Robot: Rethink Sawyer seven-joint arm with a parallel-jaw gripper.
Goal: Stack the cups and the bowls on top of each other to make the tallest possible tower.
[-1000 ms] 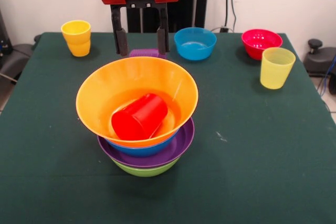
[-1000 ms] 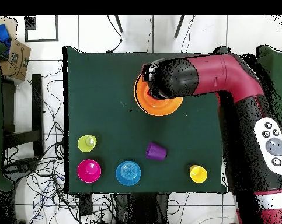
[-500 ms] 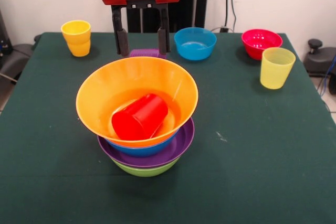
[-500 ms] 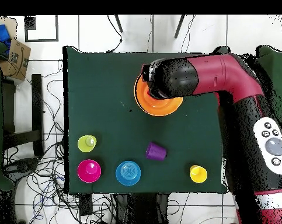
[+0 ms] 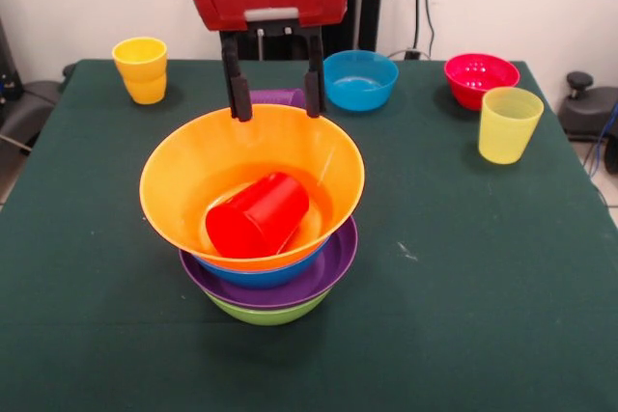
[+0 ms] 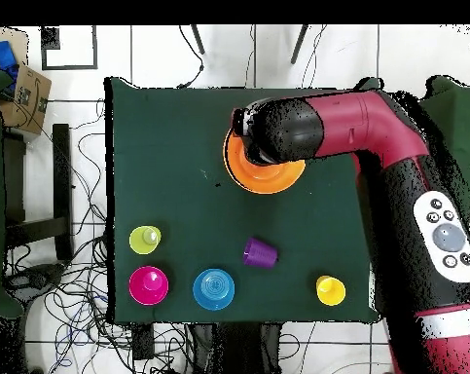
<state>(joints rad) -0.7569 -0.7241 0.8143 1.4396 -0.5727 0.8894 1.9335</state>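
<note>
We see the gripper (image 5: 275,108) spread wide and empty high above the orange bowl (image 5: 193,156). This bowl tops the tower (image 5: 270,287) and holds a red cup (image 5: 256,216) lying on its side. A purple cup (image 5: 275,97) sits well behind the gripper.

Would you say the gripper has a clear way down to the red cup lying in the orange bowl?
Probably yes. The gripper hangs open above the orange bowl, and the red cup lies on its side inside with nothing over it.
</note>
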